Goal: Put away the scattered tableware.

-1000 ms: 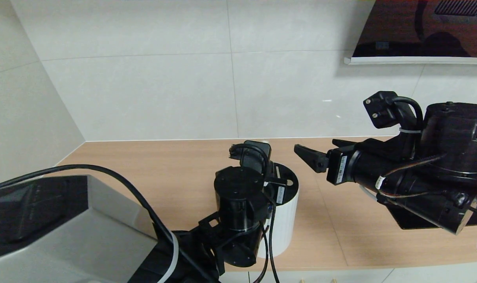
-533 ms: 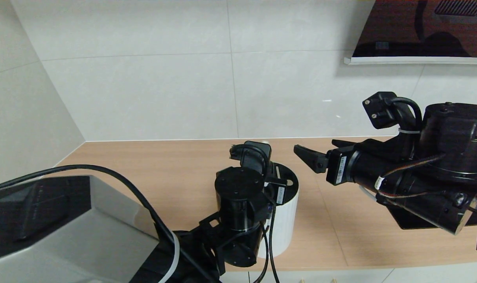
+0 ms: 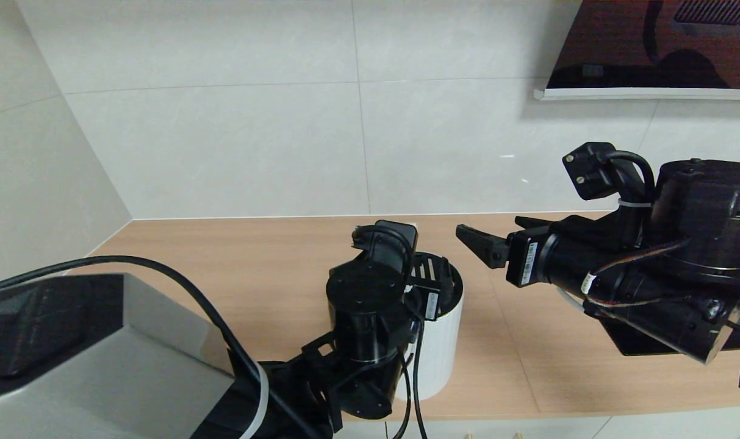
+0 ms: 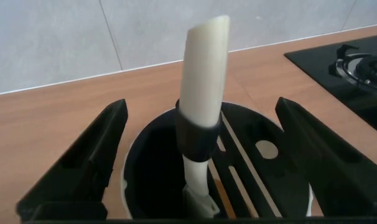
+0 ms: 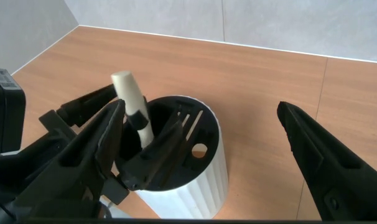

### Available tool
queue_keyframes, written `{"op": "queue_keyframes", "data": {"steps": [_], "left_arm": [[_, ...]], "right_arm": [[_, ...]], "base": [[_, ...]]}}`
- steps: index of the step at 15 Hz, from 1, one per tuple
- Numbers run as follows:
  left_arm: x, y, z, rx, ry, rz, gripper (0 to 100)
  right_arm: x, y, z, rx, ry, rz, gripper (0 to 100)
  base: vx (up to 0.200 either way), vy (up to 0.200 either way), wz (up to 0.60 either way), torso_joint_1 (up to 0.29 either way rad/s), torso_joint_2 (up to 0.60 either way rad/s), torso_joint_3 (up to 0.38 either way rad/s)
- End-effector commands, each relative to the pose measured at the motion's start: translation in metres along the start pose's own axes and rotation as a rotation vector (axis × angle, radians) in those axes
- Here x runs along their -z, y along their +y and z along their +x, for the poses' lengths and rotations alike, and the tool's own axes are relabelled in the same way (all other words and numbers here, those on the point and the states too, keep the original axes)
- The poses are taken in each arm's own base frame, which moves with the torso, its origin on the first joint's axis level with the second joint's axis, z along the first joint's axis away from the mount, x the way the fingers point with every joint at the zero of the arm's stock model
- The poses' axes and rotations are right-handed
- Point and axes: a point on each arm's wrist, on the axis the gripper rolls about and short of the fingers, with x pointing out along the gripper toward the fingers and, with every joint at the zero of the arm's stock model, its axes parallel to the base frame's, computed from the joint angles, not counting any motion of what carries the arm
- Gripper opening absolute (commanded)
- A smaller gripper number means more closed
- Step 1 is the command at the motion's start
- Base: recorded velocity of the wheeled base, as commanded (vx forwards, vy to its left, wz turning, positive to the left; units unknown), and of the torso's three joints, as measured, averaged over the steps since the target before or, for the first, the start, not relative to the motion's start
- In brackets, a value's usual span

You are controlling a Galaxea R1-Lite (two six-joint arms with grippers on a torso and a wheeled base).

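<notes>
A white ribbed utensil holder [image 3: 437, 341] with a black slotted lid [image 4: 257, 155] stands on the wooden counter [image 3: 254, 256]. A cream-handled utensil [image 4: 202, 81] with a black band stands upright in the holder's large opening, handle up. My left gripper [image 4: 201, 109] hangs over the holder, open, with one finger on each side of the handle and neither touching it. In the right wrist view the utensil [image 5: 129, 93] and holder [image 5: 195, 168] sit by the left finger of my right gripper [image 5: 200, 109]. That right gripper [image 3: 488, 241] is open and holds nothing, hovering just right of the holder.
A black hob [image 4: 350, 59] lies on the counter to the right of the holder, partly under my right arm [image 3: 638, 341]. A range hood [image 3: 650, 55] hangs at the upper right. Tiled walls close the back and left sides; bare counter stretches left of the holder.
My left arm has shifted slightly to the left, uncovering more of the holder's slotted lid. The right arm has stayed still.
</notes>
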Motion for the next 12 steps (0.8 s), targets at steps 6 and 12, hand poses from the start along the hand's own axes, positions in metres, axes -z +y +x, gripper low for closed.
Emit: {"op": "queue_keyframes", "data": {"steps": [6,12], "left_arm": [[-0.082,0.055,-0.074,0.169,-0.155,-0.056,100],[-0.102,0.163,-0.157,0.108,-0.274,-0.101,100]], "right_arm": [[-0.004,-0.011,-0.009,0.028,-0.018,-0.034,100],[-0.035,-0.031,-0.043,0.089,-0.148,-0.040,100]], "base": [[0.000,0.000,0.00,0.000,0.00,0.000],[0.000,0.000,0.00,0.000,0.00,0.000]]}}
